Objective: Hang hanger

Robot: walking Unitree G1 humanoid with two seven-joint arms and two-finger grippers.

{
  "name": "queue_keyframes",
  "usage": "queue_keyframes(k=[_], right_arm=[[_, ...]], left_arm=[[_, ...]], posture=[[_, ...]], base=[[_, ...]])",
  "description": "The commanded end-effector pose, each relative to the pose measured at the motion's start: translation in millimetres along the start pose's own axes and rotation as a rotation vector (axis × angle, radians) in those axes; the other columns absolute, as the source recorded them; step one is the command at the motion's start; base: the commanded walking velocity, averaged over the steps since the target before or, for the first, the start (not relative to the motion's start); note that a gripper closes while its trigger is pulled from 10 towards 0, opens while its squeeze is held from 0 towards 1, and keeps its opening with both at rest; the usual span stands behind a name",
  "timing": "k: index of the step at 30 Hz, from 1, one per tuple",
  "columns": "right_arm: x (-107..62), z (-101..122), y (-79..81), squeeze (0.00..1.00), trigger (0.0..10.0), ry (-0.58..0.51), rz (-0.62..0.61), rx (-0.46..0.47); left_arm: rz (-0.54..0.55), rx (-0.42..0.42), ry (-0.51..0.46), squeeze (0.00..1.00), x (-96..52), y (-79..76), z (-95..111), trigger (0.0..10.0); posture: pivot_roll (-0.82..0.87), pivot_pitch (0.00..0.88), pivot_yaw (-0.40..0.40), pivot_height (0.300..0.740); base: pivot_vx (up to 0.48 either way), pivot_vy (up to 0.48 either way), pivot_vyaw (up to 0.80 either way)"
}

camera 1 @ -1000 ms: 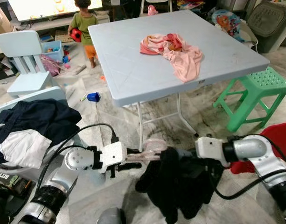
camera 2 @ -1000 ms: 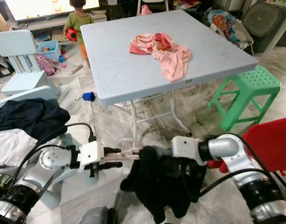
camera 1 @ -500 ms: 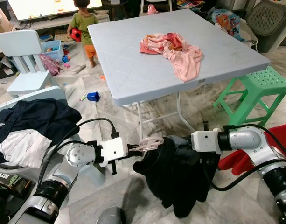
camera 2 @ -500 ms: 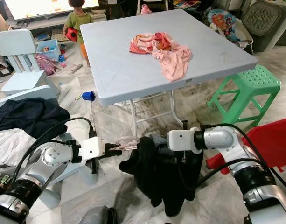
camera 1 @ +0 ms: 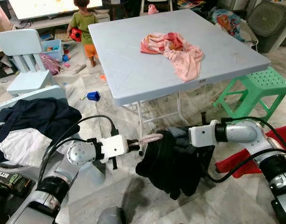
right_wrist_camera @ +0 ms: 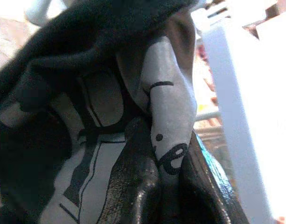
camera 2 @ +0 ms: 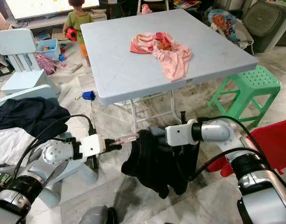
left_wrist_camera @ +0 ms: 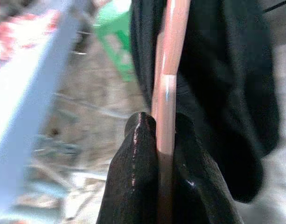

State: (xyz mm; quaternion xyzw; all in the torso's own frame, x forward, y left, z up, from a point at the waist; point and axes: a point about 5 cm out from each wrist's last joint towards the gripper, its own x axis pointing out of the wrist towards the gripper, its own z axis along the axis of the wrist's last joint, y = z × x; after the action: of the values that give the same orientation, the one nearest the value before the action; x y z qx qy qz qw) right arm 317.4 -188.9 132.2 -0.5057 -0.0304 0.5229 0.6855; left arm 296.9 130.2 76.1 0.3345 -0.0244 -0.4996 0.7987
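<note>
Pink plastic marks the hanger (camera 1: 151,138), which is carried low in front of the blue-grey folding table (camera 1: 133,74), just below and short of its near edge, with a black garment (camera 1: 173,163) held beside it and hanging toward the floor. The hook end is clamped between the closed fingers of the left gripper (camera 1: 133,143), a pinch confirmed in the left wrist view, where the pink bar (left_wrist_camera: 167,93) is squeezed between the two black pads. On the far side of the bundle, the right gripper (right_wrist_camera: 154,196) is seen closed on a fold of the garment printed in grey and black, though whether the hanger's far arm is also caught inside that fold cannot be made out. The hanger is held roughly level, its long axis running side to side along the table's near edge, the hook pointing toward the robot's left and the shoulders toward its right. By these pictures the garment is judged to be not yet on the hanger, and the hanging itself is not yet done: no rail or hook is in view near the table, so a place to hang it has yet to be reached. A pink cloth (camera 1: 177,49) lies on the tabletop, well apart from the grippers.
</note>
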Motion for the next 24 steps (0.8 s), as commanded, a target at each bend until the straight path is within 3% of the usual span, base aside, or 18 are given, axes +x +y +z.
queue_keyframes(k=[1,8,9,10,11,12,13,24], right_arm=[[-6.8,3.3,-20.2,0.0,10.0,-0.01,-0.105,-0.044],[-5.5,2.7,-22.5,0.0,10.0,-0.015,-0.132,-0.057],[-5.3,2.3,-22.4,0.0,10.0,-0.014,-0.135,-0.059],[-5.2,2.1,-22.3,0.0,10.0,-0.013,-0.136,-0.06],[-5.0,2.0,-22.0,0.0,10.0,-0.013,-0.138,-0.06],[-4.7,1.9,-21.6,0.0,10.0,-0.013,-0.139,-0.061],[-4.4,1.8,-21.0,0.0,10.0,-0.013,-0.14,-0.062],[-2.9,0.1,-17.7,0.0,10.0,-0.015,-0.129,-0.061]], left_arm=[[0.064,-0.016,0.08,0.0,-8.3,4.1,-13.5,0.0],[0.056,-0.014,0.097,0.0,-4.0,0.5,-16.6,0.0],[0.041,-0.023,0.102,0.0,-2.9,-2.5,-18.0,3.4],[0.033,-0.031,0.105,0.0,-2.4,-4.1,-18.8,3.4],[0.026,-0.045,0.108,0.54,-2.0,-5.5,-19.7,10.0],[0.022,-0.065,0.107,0.92,-1.7,-7.0,-20.5,10.0],[0.013,-0.086,0.105,1.0,-1.5,-8.6,-21.2,10.0],[-0.014,-0.106,0.112,1.0,-6.6,-6.7,-25.0,10.0]], posture=[[-0.04,0.0,0.015,0.74],[-0.04,0.0,0.015,0.74],[-0.04,0.0,0.015,0.74],[-0.04,0.0,0.015,0.74],[-0.04,0.0,0.015,0.74],[-0.05,0.0,0.018,0.74],[-0.05,0.0,0.018,0.74],[-0.04,0.0,0.018,0.74]], base=[[0.0,0.0,0.0],[0.0,0.0,0.0],[0.0,0.0,0.0],[0.0,0.0,0.0],[0.0,0.0,0.0],[0.0,0.0,0.0],[0.0,0.0,0.0],[0.0,0.0,0.0]])
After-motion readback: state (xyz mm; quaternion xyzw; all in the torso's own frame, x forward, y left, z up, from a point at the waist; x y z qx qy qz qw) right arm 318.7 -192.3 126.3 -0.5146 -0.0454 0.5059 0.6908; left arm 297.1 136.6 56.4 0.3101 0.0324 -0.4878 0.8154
